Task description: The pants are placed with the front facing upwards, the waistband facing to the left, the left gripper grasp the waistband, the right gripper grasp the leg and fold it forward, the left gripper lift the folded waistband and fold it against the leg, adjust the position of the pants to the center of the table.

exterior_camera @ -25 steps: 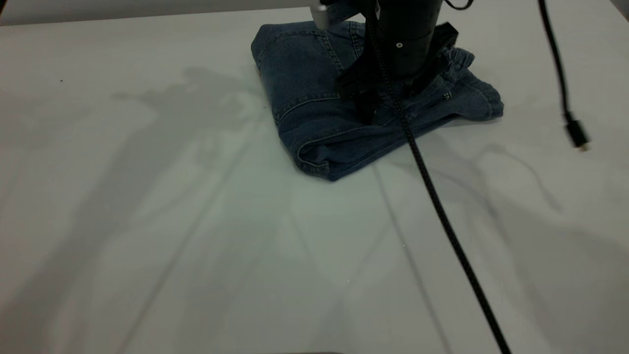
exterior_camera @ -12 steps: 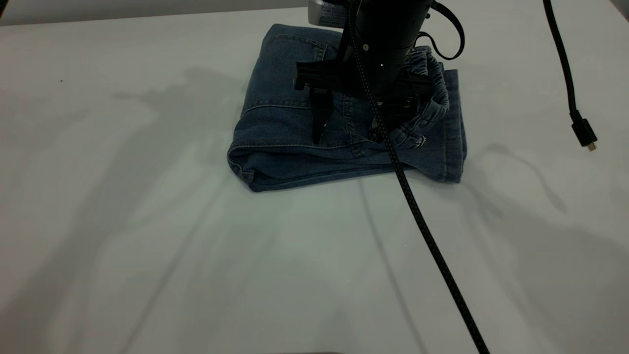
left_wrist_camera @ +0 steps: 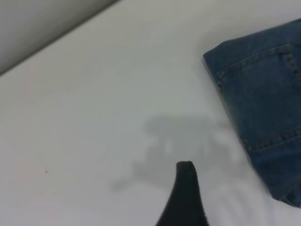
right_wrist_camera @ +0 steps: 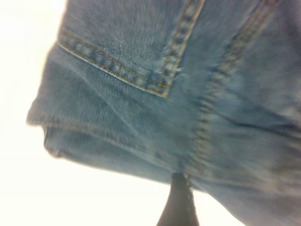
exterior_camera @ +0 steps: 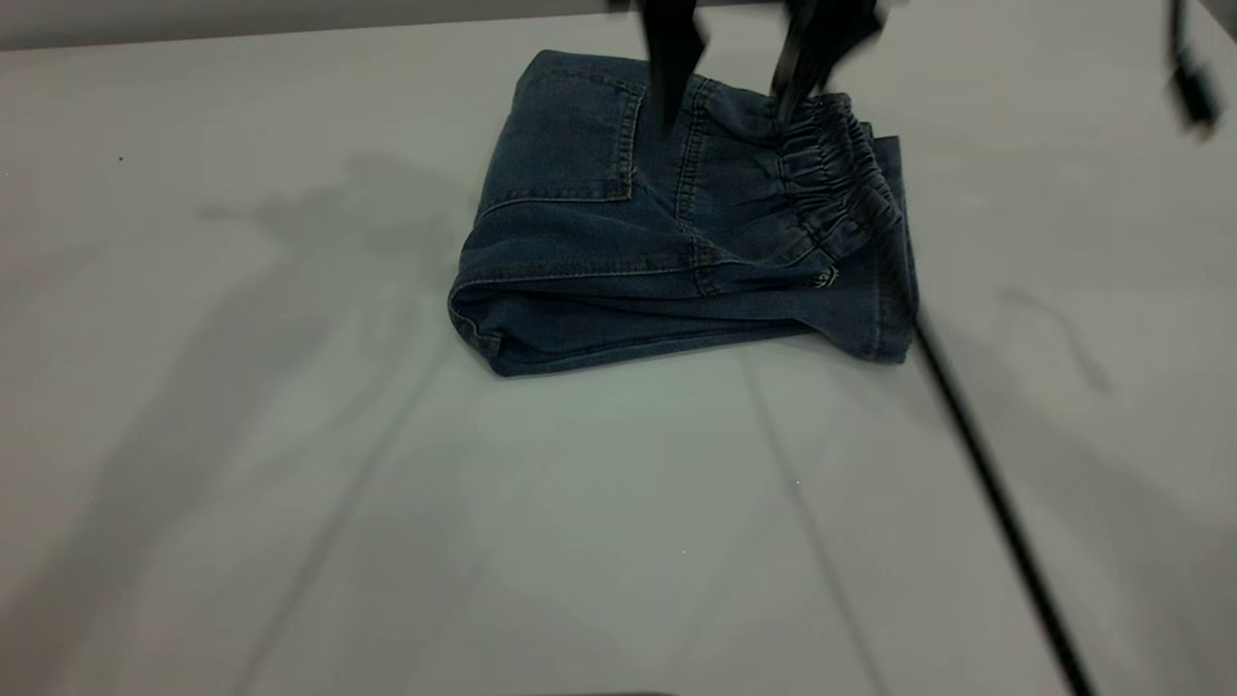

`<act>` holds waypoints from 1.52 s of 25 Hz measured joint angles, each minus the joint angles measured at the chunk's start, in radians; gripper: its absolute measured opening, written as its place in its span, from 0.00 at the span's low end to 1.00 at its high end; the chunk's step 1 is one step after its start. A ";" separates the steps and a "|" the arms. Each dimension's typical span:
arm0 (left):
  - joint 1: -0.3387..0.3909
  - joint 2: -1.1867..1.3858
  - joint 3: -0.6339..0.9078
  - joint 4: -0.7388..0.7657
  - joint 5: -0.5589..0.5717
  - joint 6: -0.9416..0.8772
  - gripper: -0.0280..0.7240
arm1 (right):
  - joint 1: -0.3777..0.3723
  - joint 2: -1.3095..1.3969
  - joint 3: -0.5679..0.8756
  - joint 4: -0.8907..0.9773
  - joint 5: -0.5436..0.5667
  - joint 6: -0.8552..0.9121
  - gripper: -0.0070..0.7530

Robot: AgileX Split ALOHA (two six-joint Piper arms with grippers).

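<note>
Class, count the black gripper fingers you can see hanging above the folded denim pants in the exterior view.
2: one finger above the pants near the patch pocket, the other above the waistband. Parts above the frame are hidden.

Right gripper (exterior_camera: 739, 92): matte black, two tapered jaws narrowing to points. In the exterior view, a thin black cable (exterior_camera: 1005, 522) runs at 4 o'clock across the frame; a second black cable with a plug end (exterior_camera: 1193, 92) sits at 2 o'clock. Left gripper: one black tapered finger (left_wrist_camera: 185, 197) with a blunt, rounded tip is visible.
</note>
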 joint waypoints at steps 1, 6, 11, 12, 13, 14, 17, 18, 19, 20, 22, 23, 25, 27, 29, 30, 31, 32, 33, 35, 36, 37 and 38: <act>0.000 -0.028 0.000 0.000 0.023 0.000 0.77 | 0.000 -0.043 0.001 -0.016 0.026 -0.007 0.68; 0.000 -0.143 0.000 0.000 0.178 0.000 0.77 | -0.002 -0.251 0.002 -0.035 0.161 -0.093 0.68; 0.000 -0.251 -0.001 -0.036 0.208 0.001 0.77 | -0.002 -0.433 0.003 -0.039 0.347 -0.134 0.68; 0.000 -0.272 -0.001 -0.050 0.208 0.001 0.77 | -0.002 -0.465 0.006 -0.039 0.358 -0.135 0.68; 0.000 -0.288 -0.001 -0.067 0.208 0.001 0.77 | -0.002 -0.496 0.013 -0.039 0.365 -0.135 0.68; 0.000 -0.308 0.000 -0.085 0.208 0.002 0.77 | -0.002 -0.522 0.025 -0.039 0.366 -0.135 0.68; 0.000 -0.373 0.026 -0.132 0.208 0.005 0.77 | -0.002 -0.618 0.083 -0.037 0.372 -0.135 0.68; 0.000 -0.400 0.047 -0.145 0.208 0.005 0.77 | -0.002 -0.648 0.107 -0.035 0.372 -0.135 0.68; 0.000 -0.431 0.070 -0.152 0.208 0.005 0.77 | -0.002 -0.688 0.141 -0.031 0.373 -0.135 0.68; 0.000 -0.460 0.104 -0.157 0.208 0.005 0.77 | -0.002 -0.732 0.177 -0.026 0.375 -0.135 0.68; 0.000 -0.538 0.188 -0.159 0.208 0.005 0.77 | -0.002 -0.818 0.248 -0.019 0.379 -0.135 0.68; 0.000 -0.574 0.228 -0.159 0.208 0.005 0.77 | -0.002 -0.868 0.287 -0.018 0.379 -0.135 0.68; 0.000 -0.663 0.335 -0.163 0.208 0.005 0.77 | -0.002 -0.960 0.366 -0.018 0.381 -0.135 0.68; 0.000 -0.749 0.443 -0.165 0.208 0.005 0.77 | -0.002 -1.061 0.439 -0.018 0.383 -0.135 0.68; 0.000 -0.843 0.568 -0.166 0.208 0.005 0.77 | -0.002 -1.151 0.515 -0.018 0.384 -0.136 0.68; 0.000 -0.891 0.621 -0.166 0.208 0.005 0.77 | -0.002 -1.200 0.559 -0.018 0.384 -0.136 0.68; 0.000 -0.931 0.685 -0.167 0.208 0.000 0.77 | -0.002 -1.249 0.607 -0.019 0.384 -0.138 0.68; 0.000 -0.981 0.747 -0.167 0.208 -0.007 0.77 | -0.002 -1.289 0.656 -0.020 0.384 -0.138 0.68; -0.001 -1.032 0.797 -0.167 0.208 -0.015 0.77 | -0.002 -1.338 0.698 -0.022 0.386 -0.138 0.68; -0.001 -1.126 0.907 -0.167 0.208 -0.028 0.77 | -0.002 -1.432 0.801 -0.026 0.385 -0.138 0.68; -0.001 -1.177 0.956 -0.167 0.208 -0.031 0.77 | -0.002 -1.470 0.844 -0.028 0.381 -0.138 0.68; -0.001 -1.227 0.993 -0.167 0.208 -0.035 0.77 | -0.002 -1.514 0.895 -0.028 0.379 -0.138 0.68; -0.001 -1.268 1.033 -0.167 0.208 -0.040 0.77 | -0.002 -1.556 0.943 -0.028 0.373 -0.138 0.68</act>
